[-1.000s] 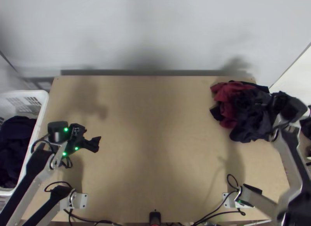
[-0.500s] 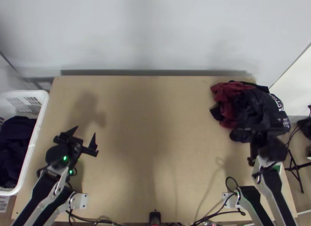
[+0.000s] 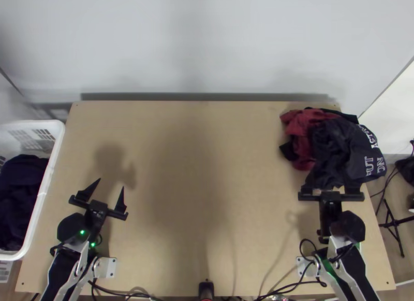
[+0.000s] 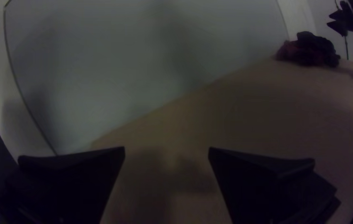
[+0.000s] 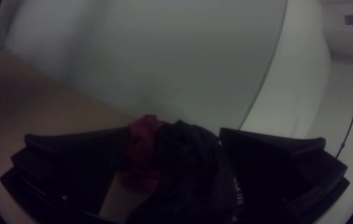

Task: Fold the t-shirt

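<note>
Top view, left gripper (image 3: pixel 111 184) and right gripper (image 3: pixel 330 186), fingers wide, red cloth (image 3: pixel 300 126) partly hidden by dark cloth (image 3: pixel 339 145) (folds murky)

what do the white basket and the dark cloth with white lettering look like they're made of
White basket: probably plastic, smooth-looking, going by its rounded rim and slotted wall. Dark cloth: soft, matte fabric, from its loose folds; cotton or synthetic, I can't tell.

I saw white lettering (image 3: pixel 369 166) on the dark cloth (image 3: pixel 339 143), beyond the right gripper (image 3: pixel 331 185), but could make out no whole word.
</note>
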Motion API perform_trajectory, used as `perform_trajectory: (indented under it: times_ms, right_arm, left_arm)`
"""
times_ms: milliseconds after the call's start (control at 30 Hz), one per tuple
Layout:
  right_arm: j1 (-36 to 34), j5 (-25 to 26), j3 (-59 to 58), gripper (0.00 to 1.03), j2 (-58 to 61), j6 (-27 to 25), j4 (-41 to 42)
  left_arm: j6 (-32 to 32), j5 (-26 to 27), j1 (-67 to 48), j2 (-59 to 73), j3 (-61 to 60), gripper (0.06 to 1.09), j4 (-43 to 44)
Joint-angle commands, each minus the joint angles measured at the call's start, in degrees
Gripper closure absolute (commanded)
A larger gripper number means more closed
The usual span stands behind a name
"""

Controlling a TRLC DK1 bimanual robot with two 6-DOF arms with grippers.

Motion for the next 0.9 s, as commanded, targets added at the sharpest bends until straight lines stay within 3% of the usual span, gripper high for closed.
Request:
perform_trajectory:
  times_ms: [0, 300, 867]
  right_arm:
    - [1.3, 1.7, -1.8, 0.04, -5.9, 1.5, -5.0]
    - [-2.2, 2.2, -2.0, 0.04, -15.6, 3.0, -16.9]
    - [-3.2, 0.3, -2.1, 0.04, -15.5, 3.2, -17.6]
  left_arm:
    - [0.3, 5.0, 6.9, -4.1, -1.2, 0.11, -2.5]
    - [0.5, 8.5, 13.2, -5.0, -1.2, 0.11, -3.4]
    - [0.4, 9.0, 12.9, -5.0, -1.2, 0.11, -3.5]
